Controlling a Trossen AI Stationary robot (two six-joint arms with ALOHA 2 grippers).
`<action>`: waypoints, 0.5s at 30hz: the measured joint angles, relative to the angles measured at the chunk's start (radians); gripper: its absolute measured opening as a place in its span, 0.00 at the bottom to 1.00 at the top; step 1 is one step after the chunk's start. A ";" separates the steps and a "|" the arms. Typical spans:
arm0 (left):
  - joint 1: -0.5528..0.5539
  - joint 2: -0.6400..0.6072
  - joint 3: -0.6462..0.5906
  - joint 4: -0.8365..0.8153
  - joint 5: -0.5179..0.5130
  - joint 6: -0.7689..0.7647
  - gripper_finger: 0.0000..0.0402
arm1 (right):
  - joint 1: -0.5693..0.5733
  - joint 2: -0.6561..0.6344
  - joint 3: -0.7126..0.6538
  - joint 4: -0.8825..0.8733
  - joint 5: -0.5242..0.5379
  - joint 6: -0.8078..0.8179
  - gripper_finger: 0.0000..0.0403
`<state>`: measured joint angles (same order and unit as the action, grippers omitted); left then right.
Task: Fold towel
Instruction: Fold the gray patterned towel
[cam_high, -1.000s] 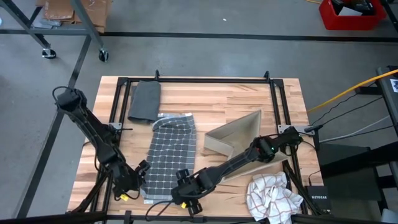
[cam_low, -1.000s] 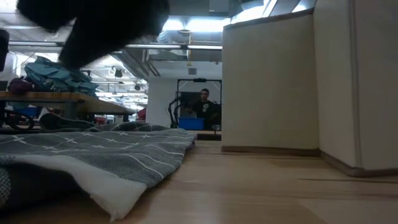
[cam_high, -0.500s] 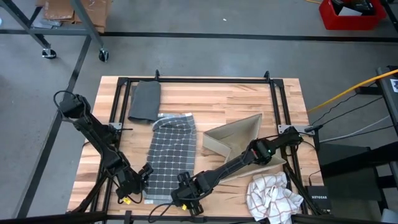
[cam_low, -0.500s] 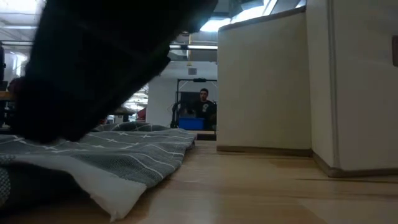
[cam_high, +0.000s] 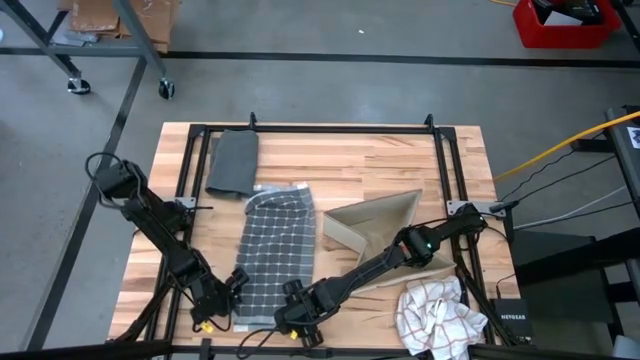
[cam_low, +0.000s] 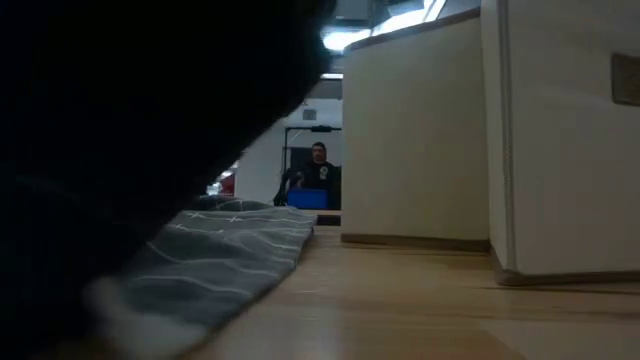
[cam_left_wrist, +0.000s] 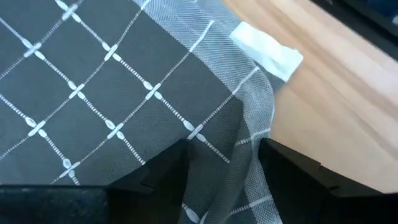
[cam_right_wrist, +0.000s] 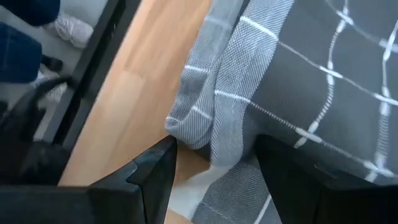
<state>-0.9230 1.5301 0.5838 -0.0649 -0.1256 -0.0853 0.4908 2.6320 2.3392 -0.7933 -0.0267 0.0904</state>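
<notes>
on table (cam_high: 400, 160): grey checked towel (cam_high: 270, 250) flat; left gripper (cam_high: 232, 290), right gripper (cam_high: 291, 303) unclenched at near corners.

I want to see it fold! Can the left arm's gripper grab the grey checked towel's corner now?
Probably yes. The left gripper is open right at the grey checked towel, a corner lying between its fingers, nothing in between.

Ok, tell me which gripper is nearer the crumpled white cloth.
Right. The right gripper sits at the grey checked towel's near right corner, closer to the crumpled white cloth. The left gripper is at the towel's near left corner, farther away.
</notes>
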 joint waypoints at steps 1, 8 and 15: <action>0.000 0.005 0.000 0.009 -0.008 -0.013 0.48 | 0.000 0.000 -0.004 0.017 0.000 0.000 0.56; 0.000 0.010 -0.002 0.044 -0.103 -0.093 0.40 | 0.000 0.004 -0.007 0.074 0.020 0.032 0.47; -0.012 0.011 -0.002 0.067 -0.110 -0.170 0.16 | -0.002 0.004 -0.007 0.087 -0.044 0.157 0.09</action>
<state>-0.9345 1.5410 0.5816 0.0016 -0.2360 -0.2554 0.4889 2.6362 2.3318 -0.7067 -0.0709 0.2470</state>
